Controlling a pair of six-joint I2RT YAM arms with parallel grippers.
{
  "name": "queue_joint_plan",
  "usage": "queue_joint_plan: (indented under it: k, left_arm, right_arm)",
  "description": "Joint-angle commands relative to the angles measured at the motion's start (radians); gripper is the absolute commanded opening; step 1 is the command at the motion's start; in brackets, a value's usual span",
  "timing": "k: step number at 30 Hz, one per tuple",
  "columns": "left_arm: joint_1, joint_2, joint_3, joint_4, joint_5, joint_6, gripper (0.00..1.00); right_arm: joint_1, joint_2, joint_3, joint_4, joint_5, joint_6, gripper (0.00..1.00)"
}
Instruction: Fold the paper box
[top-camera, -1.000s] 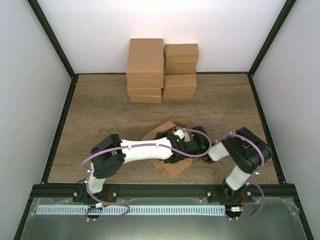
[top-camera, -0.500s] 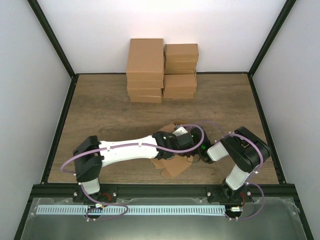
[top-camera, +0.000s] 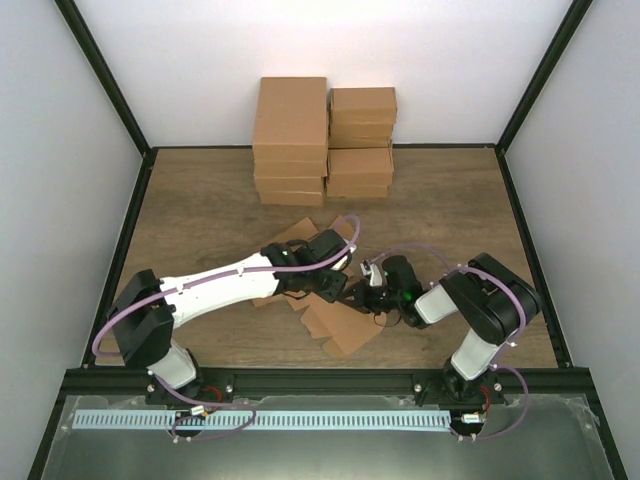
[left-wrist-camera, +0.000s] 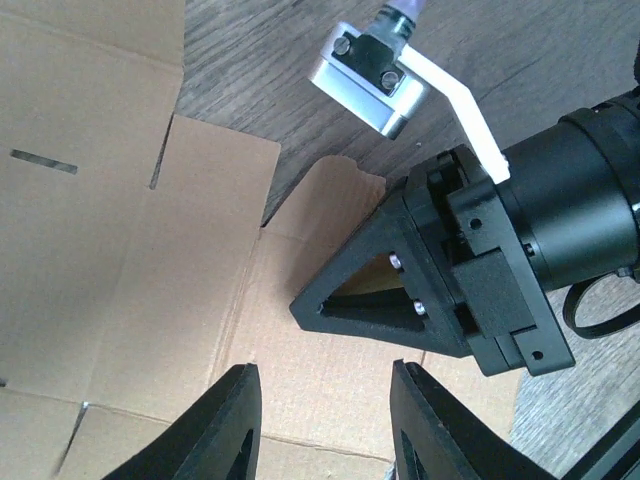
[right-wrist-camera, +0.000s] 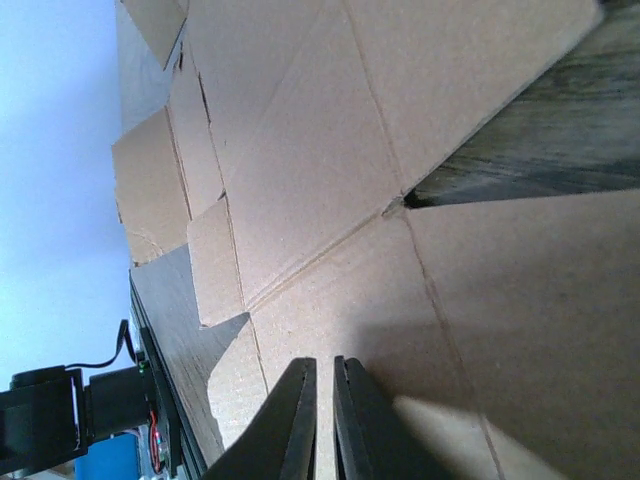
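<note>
As the top view shows, we find the paper box (top-camera: 345, 328) lying flat on the table (top-camera: 200, 220), beneath both arms' wrists. Left wrist view: the left gripper (left-wrist-camera: 322, 385) stands parted and empty above it. Right wrist view: the right gripper (right-wrist-camera: 322, 378) is closed, gripping nothing.

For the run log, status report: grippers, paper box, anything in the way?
Left gripper open, empty, above paper box. Right gripper shut, low over it. Box flat, unfolded. Cartons stacked far back, apart.

paper box (top-camera: 345, 328): lying flat | left gripper (top-camera: 348, 291), right gripper (top-camera: 367, 298): over it, tips close together
</note>
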Motion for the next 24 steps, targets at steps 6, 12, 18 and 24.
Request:
queue_joint_plan:
  k: [6,12,18,24]
  left_arm:
    - [0.169,-0.142,-0.098,0.12,0.157,-0.062,0.59]
    - [0.424,-0.21,-0.201,0.165,0.25,-0.079,0.84]
    - [0.612,-0.248,-0.346,0.315,0.322,-0.132,1.0]
    - [0.675,-0.239,-0.419,0.419,0.309,-0.173,0.99]
  right_arm:
    - [0.007,-0.048,-0.01,-0.018,0.033,-0.033,0.09]
    - [0.007,-0.074,0.009,-0.108,0.045,-0.071,0.09]
    - [0.007,-0.08,0.032,-0.249,0.05,-0.126,0.09]
    - [0.008,-0.084,0.03,-0.362,0.072,-0.145,0.08]
